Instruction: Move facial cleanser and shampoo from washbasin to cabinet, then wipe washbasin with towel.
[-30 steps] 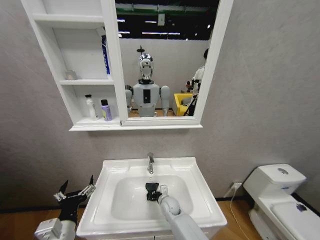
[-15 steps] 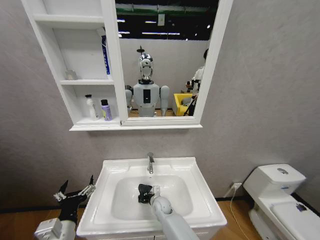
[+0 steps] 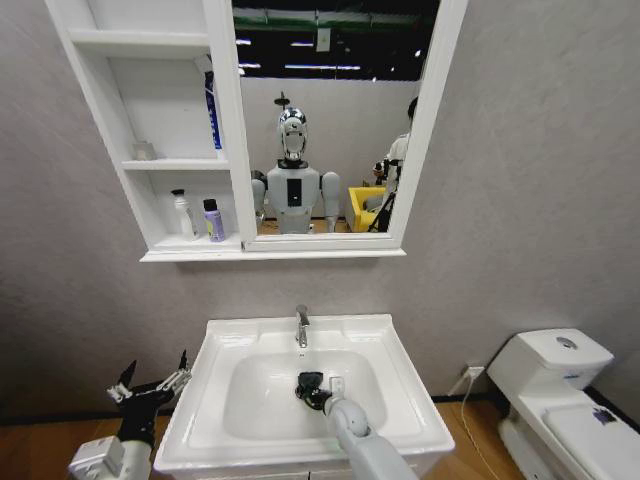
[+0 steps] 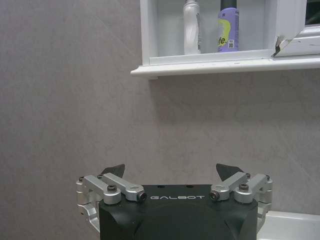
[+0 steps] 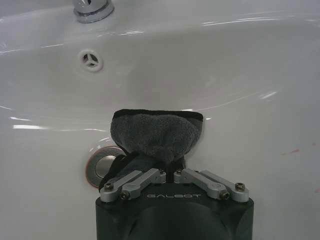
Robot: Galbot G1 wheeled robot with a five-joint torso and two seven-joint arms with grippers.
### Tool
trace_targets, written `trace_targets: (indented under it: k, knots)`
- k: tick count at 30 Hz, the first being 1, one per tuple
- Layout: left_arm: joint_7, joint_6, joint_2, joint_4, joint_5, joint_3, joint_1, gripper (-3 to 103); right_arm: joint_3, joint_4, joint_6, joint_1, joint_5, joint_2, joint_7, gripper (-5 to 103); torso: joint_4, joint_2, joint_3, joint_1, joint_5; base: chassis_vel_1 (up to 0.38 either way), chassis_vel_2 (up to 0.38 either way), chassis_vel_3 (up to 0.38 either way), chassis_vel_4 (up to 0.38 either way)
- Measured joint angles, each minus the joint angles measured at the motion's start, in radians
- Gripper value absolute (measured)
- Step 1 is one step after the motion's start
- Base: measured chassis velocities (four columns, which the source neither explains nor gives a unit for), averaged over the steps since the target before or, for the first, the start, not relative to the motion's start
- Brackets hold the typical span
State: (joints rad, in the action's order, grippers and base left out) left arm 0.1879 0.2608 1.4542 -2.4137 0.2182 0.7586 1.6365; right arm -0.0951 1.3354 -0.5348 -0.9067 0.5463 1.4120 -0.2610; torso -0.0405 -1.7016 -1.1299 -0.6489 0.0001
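My right gripper (image 3: 316,392) reaches down into the oval bowl of the white washbasin (image 3: 405,352) and is shut on the dark grey towel (image 3: 307,381). In the right wrist view the towel (image 5: 156,133) bunches out past the right gripper (image 5: 169,173) and presses on the bowl wall beside the drain (image 5: 102,165). A white bottle (image 3: 183,215) and a purple bottle (image 3: 213,221) stand on the bottom shelf of the cabinet (image 3: 160,250); I cannot tell which is the facial cleanser and which the shampoo. My left gripper (image 3: 150,384) hangs open left of the basin, empty (image 4: 172,170).
The chrome faucet (image 3: 301,325) stands at the basin's back edge. A blue tube (image 3: 211,108) leans on an upper shelf. The mirror (image 3: 330,120) is right of the shelves. A white toilet (image 3: 560,392) sits at the lower right, with a wall socket and cable (image 3: 470,373) beside it.
My right gripper swept the towel to the left across the bowl, then back right to the middle. The left arm has not moved.
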Motion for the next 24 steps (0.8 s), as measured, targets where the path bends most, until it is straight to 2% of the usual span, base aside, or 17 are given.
trace_targets:
  k: [6,11,15,19,24]
  knots:
    - [0.0,0.0,0.0,0.0,0.0,0.0,0.0,100,-0.016,0.021,-0.004,-0.007,-0.004,-0.01,-0.005,2,-0.0001,0.0,0.0,0.0,-0.0001,0.0,0.0,0.0,0.0]
    - [0.0,0.0,0.0,0.0,0.0,0.0,0.0,100,0.008,-0.022,0.002,0.014,-0.007,0.035,0.003,2,-0.0001,0.0,0.0,0.0,-0.0004,0.0,0.0,0.0,0.0]
    - [0.0,0.0,0.0,0.0,0.0,0.0,0.0,100,0.027,-0.081,0.007,0.044,-0.018,0.109,0.006,2,0.0002,0.0,0.0,0.0,-0.0003,0.0,0.0,0.0,0.0]
    - [0.0,0.0,0.0,0.0,0.0,0.0,0.0,100,0.038,-0.117,0.009,0.069,-0.019,0.154,0.012,2,0.0003,0.0,0.0,0.0,-0.0003,0.0,0.0,0.0,0.0]
    - [0.0,0.0,0.0,0.0,0.0,0.0,0.0,100,0.028,-0.141,0.009,0.086,-0.014,0.177,0.015,2,0.0005,0.0,0.0,0.0,-0.0001,0.0,0.0,0.0,0.0]
